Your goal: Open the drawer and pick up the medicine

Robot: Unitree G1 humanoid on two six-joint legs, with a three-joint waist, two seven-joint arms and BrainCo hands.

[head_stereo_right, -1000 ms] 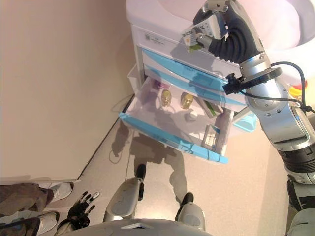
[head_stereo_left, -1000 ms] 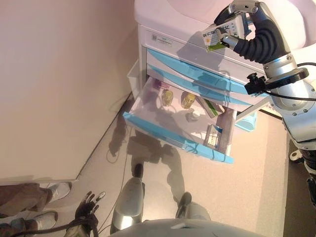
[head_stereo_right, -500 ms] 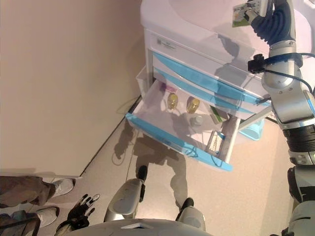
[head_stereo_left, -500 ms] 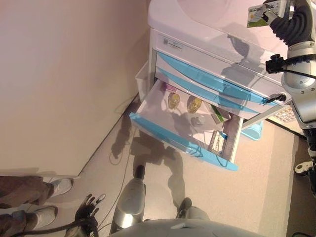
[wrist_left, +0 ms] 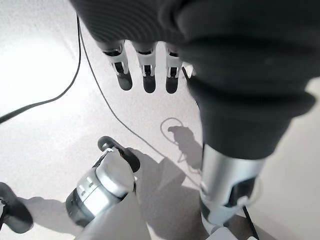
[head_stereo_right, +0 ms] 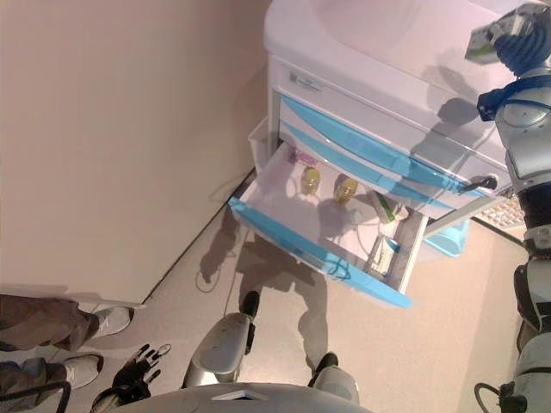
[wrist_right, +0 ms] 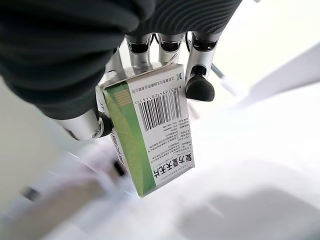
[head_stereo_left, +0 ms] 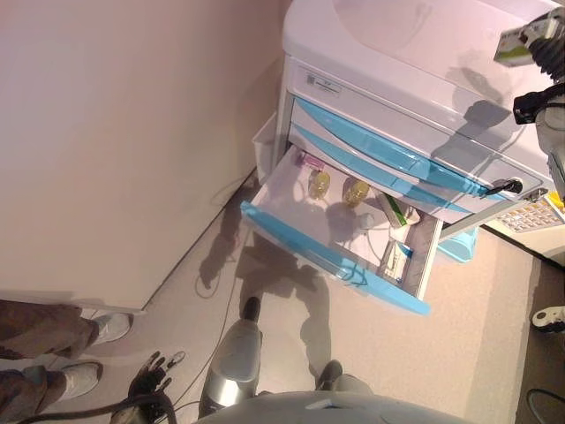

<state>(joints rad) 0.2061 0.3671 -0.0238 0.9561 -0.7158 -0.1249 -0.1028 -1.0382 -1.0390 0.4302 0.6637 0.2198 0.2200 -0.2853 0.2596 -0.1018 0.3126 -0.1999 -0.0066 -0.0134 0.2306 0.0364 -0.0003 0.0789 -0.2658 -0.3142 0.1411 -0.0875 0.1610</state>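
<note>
A white medical cart (head_stereo_left: 397,53) with blue-fronted drawers stands by the wall. Its lowest drawer (head_stereo_left: 333,257) is pulled out. Inside lie two amber bottles (head_stereo_left: 320,183), a small white bottle (head_stereo_left: 366,221), a green box (head_stereo_left: 395,210) and another small box (head_stereo_left: 395,261). My right hand (head_stereo_right: 527,36) is raised over the cart's top right, shut on a green and white medicine box (wrist_right: 150,135), which shows at the edge of the head views (head_stereo_left: 521,42). My left hand (head_stereo_left: 150,385) hangs low near the floor with straight fingers (wrist_left: 145,75) and holds nothing.
A beige wall (head_stereo_left: 132,132) runs along the left. A person's legs and grey shoes (head_stereo_left: 97,329) stand at the lower left. A light blue bin (head_stereo_left: 461,247) hangs on the cart's right side, and a keypad-like object (head_stereo_left: 530,212) lies beyond it.
My right hand has lifted the medicine box up and to the right, from over the cart top's front edge to above its right side. The camera has shifted too.
</note>
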